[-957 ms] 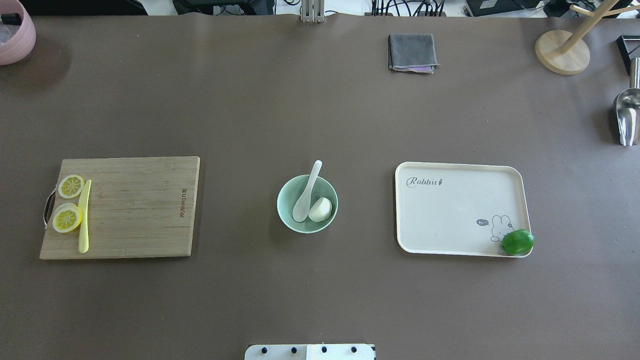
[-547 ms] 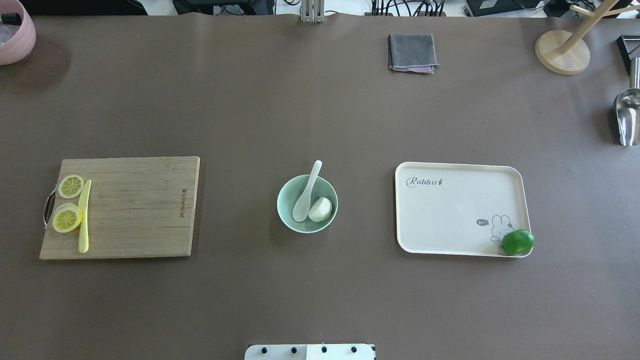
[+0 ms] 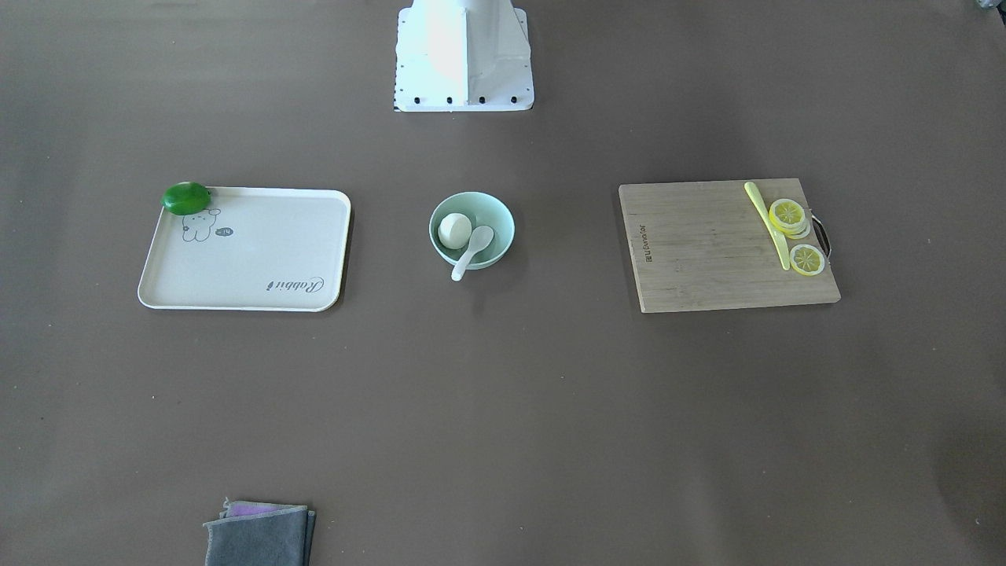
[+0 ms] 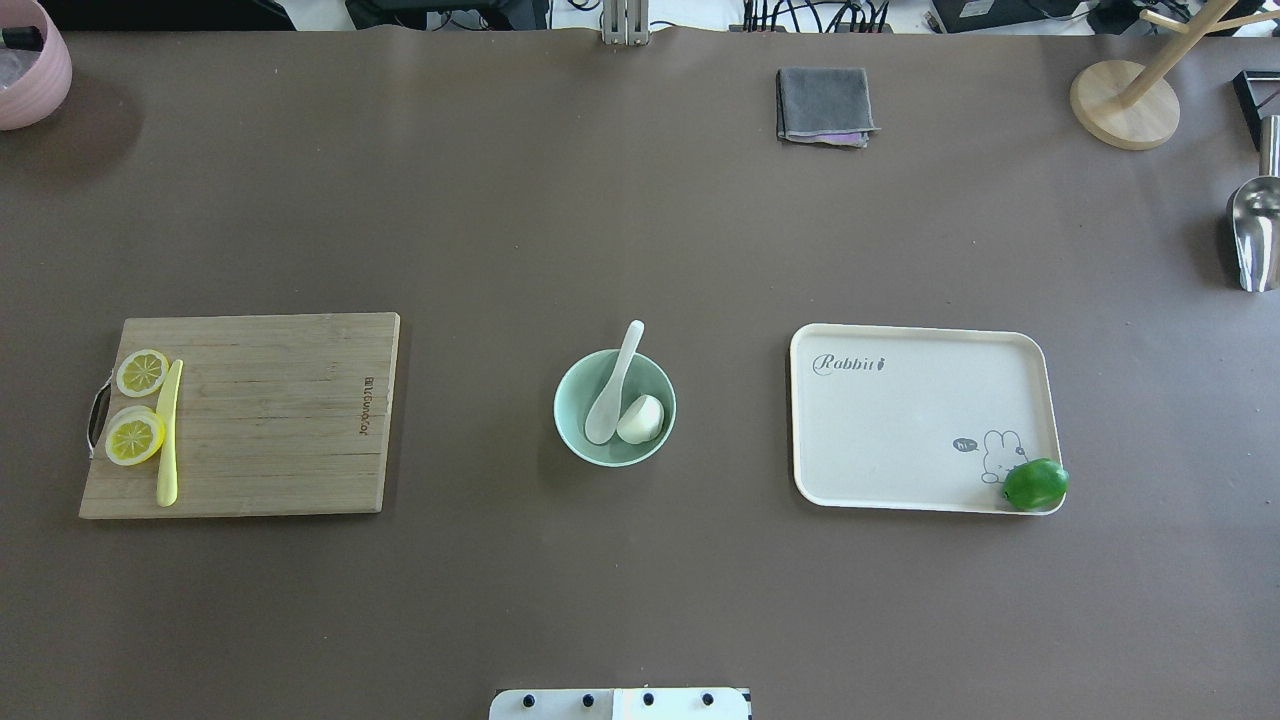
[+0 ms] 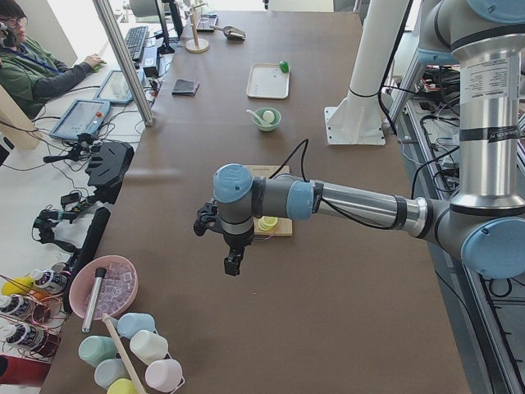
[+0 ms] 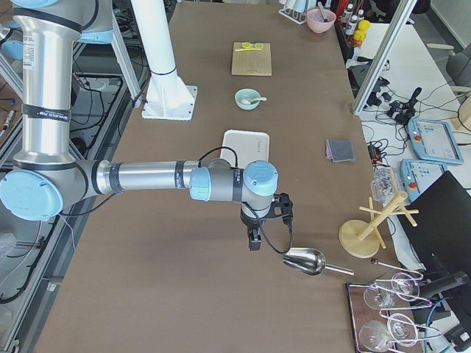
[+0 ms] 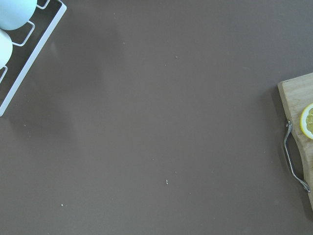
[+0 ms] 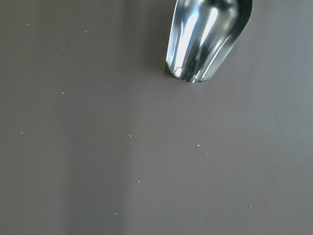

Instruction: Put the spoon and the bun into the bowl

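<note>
The pale mint-green bowl [image 4: 645,378] stands at the middle of the table. The white spoon [image 4: 615,385] lies in it, scoop down inside and handle sticking out over the far rim. The white bun [image 4: 641,419] lies in the bowl beside the scoop. The front-facing view shows the same bowl [image 3: 497,220], bun [image 3: 455,230] and spoon [image 3: 474,245]. My left gripper [image 5: 234,264] shows only in the exterior left view, beyond the cutting board's end; I cannot tell its state. My right gripper [image 6: 255,241] shows only in the exterior right view, near a metal scoop; I cannot tell its state.
A wooden cutting board [image 4: 270,420] with lemon slices [image 4: 135,437] and a yellow knife [image 4: 168,440] lies left. A cream tray [image 4: 900,430] with a green fruit [image 4: 1035,484] lies right. A grey cloth [image 4: 823,105], wooden stand [image 4: 1125,100], metal scoop [image 4: 1253,225] and pink bowl [image 4: 30,65] sit at the edges.
</note>
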Robot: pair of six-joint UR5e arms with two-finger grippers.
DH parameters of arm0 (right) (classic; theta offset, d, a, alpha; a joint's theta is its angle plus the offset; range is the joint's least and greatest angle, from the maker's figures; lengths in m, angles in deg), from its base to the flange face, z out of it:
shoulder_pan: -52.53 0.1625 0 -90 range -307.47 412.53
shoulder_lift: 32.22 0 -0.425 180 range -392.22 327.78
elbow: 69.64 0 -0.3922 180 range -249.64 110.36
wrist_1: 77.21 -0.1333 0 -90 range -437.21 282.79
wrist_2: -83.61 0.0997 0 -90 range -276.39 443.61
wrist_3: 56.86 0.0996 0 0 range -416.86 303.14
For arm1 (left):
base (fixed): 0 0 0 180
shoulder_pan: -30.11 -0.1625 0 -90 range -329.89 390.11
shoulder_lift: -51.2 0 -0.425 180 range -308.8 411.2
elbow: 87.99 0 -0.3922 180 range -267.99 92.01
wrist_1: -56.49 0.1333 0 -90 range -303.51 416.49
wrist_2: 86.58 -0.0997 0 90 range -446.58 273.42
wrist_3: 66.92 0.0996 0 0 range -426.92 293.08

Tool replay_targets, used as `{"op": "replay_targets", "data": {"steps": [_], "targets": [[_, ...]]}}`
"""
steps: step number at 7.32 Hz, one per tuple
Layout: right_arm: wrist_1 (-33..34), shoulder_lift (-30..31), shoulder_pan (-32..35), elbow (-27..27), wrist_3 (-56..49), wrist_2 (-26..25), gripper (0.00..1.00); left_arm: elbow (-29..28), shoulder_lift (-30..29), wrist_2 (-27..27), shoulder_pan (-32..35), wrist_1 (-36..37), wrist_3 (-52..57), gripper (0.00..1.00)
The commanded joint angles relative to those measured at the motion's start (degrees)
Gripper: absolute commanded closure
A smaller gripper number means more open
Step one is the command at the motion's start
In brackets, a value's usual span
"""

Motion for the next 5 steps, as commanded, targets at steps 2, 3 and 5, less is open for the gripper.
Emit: {"op": "replay_targets", "data": {"steps": [2, 3, 5], "targets": [[0.0, 0.1, -0.6, -0.3, 0.0, -0.1, 0.00, -0.1, 0.0, -0.1, 0.0, 0.0, 0.0, 0.02], [-0.1, 0.1, -0.6, -0.2, 0.0, -0.1, 0.00, -0.1, 0.0, -0.1, 0.0, 0.0, 0.0, 0.02], [-0.1, 0.1, -1.3, -0.2, 0.1, -0.1, 0.00, -0.2, 0.0, 0.0, 0.0, 0.0, 0.0, 0.02]]}}
